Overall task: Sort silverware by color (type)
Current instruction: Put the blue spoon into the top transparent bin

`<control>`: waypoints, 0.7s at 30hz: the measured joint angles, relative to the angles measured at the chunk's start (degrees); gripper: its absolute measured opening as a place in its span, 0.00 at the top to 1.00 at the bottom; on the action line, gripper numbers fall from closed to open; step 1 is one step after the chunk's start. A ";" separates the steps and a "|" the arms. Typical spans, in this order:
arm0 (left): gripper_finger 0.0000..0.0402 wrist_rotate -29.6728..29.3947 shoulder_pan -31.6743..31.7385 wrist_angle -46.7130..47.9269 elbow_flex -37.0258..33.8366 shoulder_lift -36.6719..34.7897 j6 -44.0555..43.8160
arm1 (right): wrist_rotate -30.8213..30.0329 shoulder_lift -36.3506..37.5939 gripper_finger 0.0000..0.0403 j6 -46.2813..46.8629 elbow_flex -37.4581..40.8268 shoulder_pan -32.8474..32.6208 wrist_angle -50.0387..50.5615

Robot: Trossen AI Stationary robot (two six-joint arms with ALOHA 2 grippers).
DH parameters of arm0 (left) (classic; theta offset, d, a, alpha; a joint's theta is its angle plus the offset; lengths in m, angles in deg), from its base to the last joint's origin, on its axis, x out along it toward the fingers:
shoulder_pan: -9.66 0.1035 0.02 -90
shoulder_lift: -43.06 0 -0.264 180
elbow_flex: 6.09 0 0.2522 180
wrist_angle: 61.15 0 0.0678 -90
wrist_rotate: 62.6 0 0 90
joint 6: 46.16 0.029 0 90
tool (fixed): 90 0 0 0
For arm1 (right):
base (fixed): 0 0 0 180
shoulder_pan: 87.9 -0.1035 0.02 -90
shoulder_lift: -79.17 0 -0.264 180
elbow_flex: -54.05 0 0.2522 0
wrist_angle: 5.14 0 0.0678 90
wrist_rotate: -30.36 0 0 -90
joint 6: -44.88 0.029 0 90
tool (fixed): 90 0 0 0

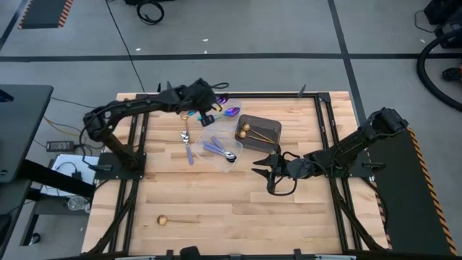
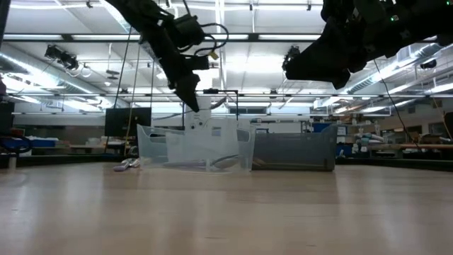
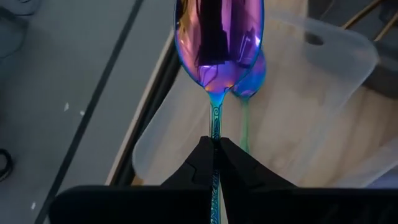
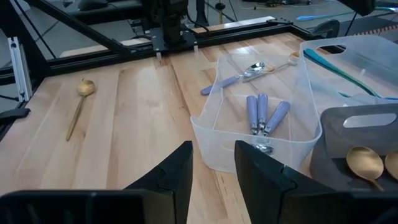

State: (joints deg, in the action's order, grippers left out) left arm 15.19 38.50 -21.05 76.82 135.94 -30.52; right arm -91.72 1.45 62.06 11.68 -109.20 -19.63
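- Iridescent purple-blue spoon [image 3: 217, 43] filling the left wrist view, its teal handle being pinched between the pressed-together fingers of the left pincer [image 3: 215, 148]; a second such spoon [image 3: 249, 81] lying just behind it in a clear tub [image 3: 336, 56].
- Showing in the high view: left pincer [image 1: 208, 108] hovering over the far edge of the bench [image 1: 216, 202], with a lone gold spoon [image 1: 177, 219] lying well apart at the near side.
- Showing clearest in the right wrist view: three lavender-handled spoons [image 4: 264, 115] lying together in a nearer clear tub [image 4: 211, 134], two more spoons [image 4: 239, 76] resting on the bench beyond it, and gold spoons [image 4: 367, 163] sitting in the dark bin [image 4: 360, 121].
- Right pincer [image 4: 214, 165] hanging spread near the lavender tub, holding nothing.
- Low view giving only the tubs' walls, spoons barely readable.
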 joint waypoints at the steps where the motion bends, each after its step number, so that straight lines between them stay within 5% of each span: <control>1: 0.96 0.53 -0.02 0.81 1.26 0.91 0.11 | 0.00 -0.02 0.68 0.15 0.00 0.00 0.09; 10: 0.96 6.09 0.81 3.53 9.89 7.51 -0.62 | 0.07 -0.01 0.68 1.20 0.00 -0.26 0.13; 21: 0.96 7.23 1.00 0.46 11.21 14.10 -0.99 | -1.64 0.00 0.68 1.48 0.00 -2.39 0.25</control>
State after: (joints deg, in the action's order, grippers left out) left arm 22.42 39.50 -20.59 88.03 150.04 -31.51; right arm -93.36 1.45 63.53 11.68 -111.60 -19.38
